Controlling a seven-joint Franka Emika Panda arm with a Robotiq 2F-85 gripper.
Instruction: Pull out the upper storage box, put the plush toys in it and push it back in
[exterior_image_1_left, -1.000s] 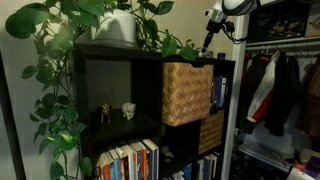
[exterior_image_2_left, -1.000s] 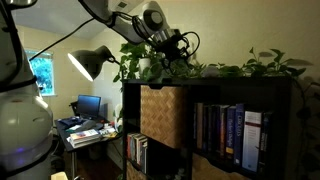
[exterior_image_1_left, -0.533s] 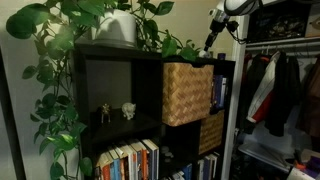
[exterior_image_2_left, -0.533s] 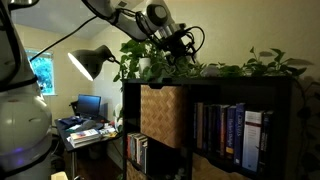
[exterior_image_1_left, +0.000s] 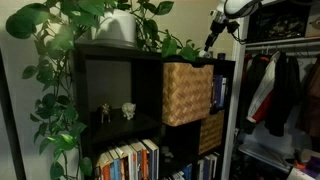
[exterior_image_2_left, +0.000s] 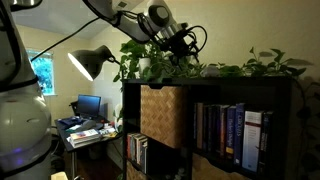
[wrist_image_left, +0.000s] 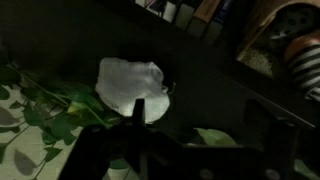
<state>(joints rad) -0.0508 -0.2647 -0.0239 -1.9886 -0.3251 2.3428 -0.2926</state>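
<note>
Gripper (exterior_image_1_left: 210, 42) hangs above the shelf unit's top among pothos leaves (exterior_image_1_left: 170, 42), jaws spread wide w/ nothing btwn them. Upper storage box (exterior_image_1_left: 187, 92) (exterior_image_2_left: 160, 113), light tan wicker, shows in both exterior views. It sticks partly out of its upper cubby, just beside a row of books (exterior_image_2_left: 225, 128). Wrist view: white lumpy object (wrist_image_left: 130, 85) on a dark surface, can't tell what it is.

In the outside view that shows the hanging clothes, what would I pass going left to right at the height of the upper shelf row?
Hanging vine leaves → small gold figurine → small pale figurine → upper storage box → books → hanging clothes.
</note>
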